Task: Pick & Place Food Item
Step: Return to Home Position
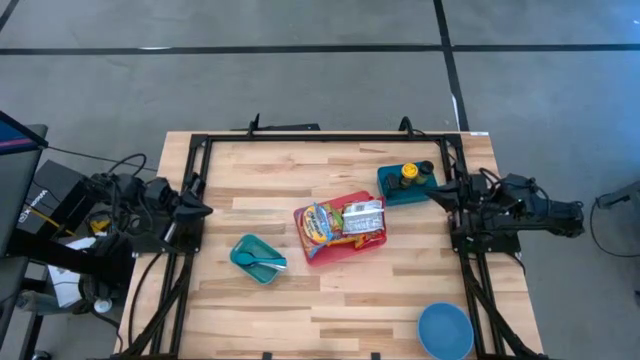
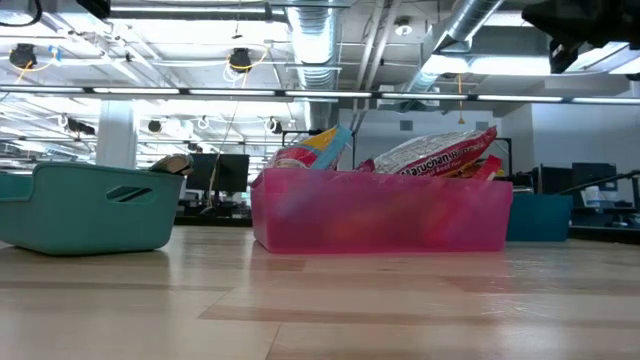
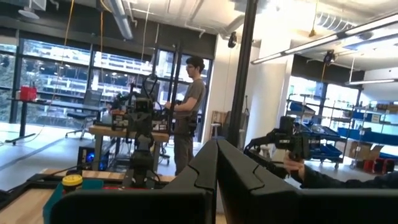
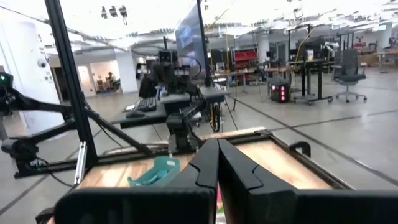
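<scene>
**Wooden tabletop: three bins, one bowl, both arms at the side edges**

Wooden tabletop [image 1: 300, 165], seen from above.

- Bins: three. The red bin [image 1: 325, 254] sits mid-table and holds several food packs [image 1: 362, 217] that lie side by side and poke above its rim in the low view.
- The green bin [image 1: 241, 250] is to the left of the red one and holds one blue spoon [image 1: 267, 264].
- The dark teal bin [image 1: 392, 190] is near the right arm and holds a yellow-capped item [image 1: 409, 172].
- One blue bowl [image 1: 445, 330] sits at the near right corner.
- The left tool [image 3: 216, 167] is at the left edge with its fingers pressed together, gripping nothing.
- The right tool [image 4: 217, 163] is at the right edge in the same state.
- One person [image 3: 186, 118] stands in the room beyond.
</scene>
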Tool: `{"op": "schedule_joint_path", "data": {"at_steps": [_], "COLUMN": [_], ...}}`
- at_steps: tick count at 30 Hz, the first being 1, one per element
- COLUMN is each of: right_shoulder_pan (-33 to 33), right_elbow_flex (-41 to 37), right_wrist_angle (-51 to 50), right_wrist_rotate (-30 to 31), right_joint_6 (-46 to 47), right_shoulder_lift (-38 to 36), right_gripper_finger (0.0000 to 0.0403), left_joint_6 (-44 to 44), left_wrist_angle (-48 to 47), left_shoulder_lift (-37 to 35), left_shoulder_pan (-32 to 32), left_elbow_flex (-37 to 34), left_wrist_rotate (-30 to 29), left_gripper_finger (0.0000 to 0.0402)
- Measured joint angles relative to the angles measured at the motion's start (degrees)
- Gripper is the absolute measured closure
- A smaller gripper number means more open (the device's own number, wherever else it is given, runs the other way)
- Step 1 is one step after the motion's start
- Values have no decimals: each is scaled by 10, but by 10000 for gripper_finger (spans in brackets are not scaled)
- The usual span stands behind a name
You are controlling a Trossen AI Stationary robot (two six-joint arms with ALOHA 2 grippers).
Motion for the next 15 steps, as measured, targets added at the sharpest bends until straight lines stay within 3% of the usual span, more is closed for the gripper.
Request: {"op": "schedule_joint_path", "data": {"at_steps": [15], "right_shoulder_pan": [0], "right_elbow_flex": [0], "right_wrist_angle": [-9], "right_wrist_rotate": [0], "right_joint_6": [0], "right_shoulder_lift": [-1], "right_gripper_finger": [403], "left_joint_6": [1], "left_wrist_angle": [-13], "left_shoulder_lift": [-20], "left_shoulder_pan": [0], "left_elbow_flex": [-1], "left_wrist_rotate": [4], "left_gripper_finger": [401]}}
